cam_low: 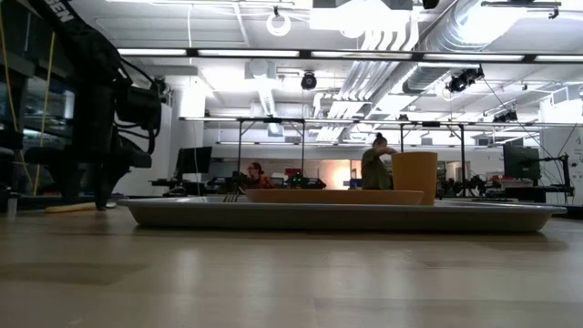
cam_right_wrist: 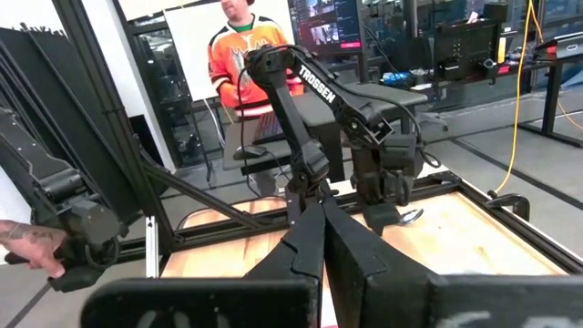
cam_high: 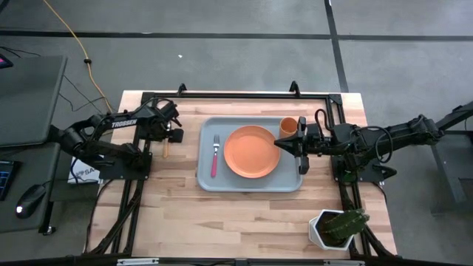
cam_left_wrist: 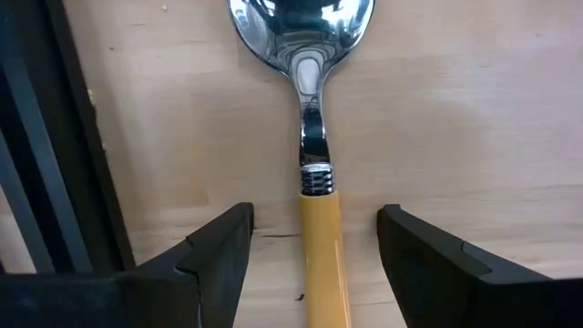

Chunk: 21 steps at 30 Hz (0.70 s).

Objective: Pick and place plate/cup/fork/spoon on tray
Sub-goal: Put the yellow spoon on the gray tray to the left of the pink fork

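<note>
The grey-blue tray (cam_high: 207, 177) lies at the table's middle. On it are the orange plate (cam_high: 253, 151), the pink-handled fork (cam_high: 215, 157) on its left part, and the orange cup (cam_high: 288, 125) at its far right corner. The spoon (cam_left_wrist: 321, 228) lies on the bare table to the left of the tray, and it also shows in the high view (cam_high: 165, 150). My left gripper (cam_left_wrist: 314, 251) is open and points down. Its fingers stand on either side of the orange handle without touching it. My right gripper (cam_right_wrist: 323, 239) is shut and empty, above the tray's right edge (cam_high: 299, 151).
A white pot with a green plant (cam_high: 336, 227) stands at the table's near right corner. Black frame rails (cam_high: 244, 96) run along the far edge and both sides. Beyond the table are a person in an orange jersey (cam_right_wrist: 244, 55) and a hand (cam_right_wrist: 27, 241).
</note>
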Tool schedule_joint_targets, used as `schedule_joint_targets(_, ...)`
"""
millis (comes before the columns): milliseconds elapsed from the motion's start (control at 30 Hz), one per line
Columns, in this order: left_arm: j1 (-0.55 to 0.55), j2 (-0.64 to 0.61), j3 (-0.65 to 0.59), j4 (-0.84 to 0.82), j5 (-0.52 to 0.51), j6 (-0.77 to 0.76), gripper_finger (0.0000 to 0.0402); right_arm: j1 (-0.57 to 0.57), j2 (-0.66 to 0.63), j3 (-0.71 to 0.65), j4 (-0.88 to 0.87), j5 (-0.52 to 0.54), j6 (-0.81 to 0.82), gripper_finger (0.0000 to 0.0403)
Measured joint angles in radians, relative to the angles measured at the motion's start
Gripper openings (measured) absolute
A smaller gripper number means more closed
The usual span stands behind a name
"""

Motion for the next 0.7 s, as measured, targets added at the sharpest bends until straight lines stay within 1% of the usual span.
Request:
schedule_joint_targets(100,0.005,-0.001,0.000,0.001,0.002,-0.001,0.0220,0.000,0.000,0.000,0.000,0.000,0.001,0.0000)
schedule_joint_targets(200,0.005,-0.001,0.000,0.000,-0.001,-0.001,0.0206,0.000,0.000,0.000,0.000,0.000,0.001,0.0000)
schedule_joint_targets(700,0.005,0.000,0.000,0.003,-0.016,-0.009,0.0070,0.000,0.000,0.000,0.000,0.000,0.000,0.0000)
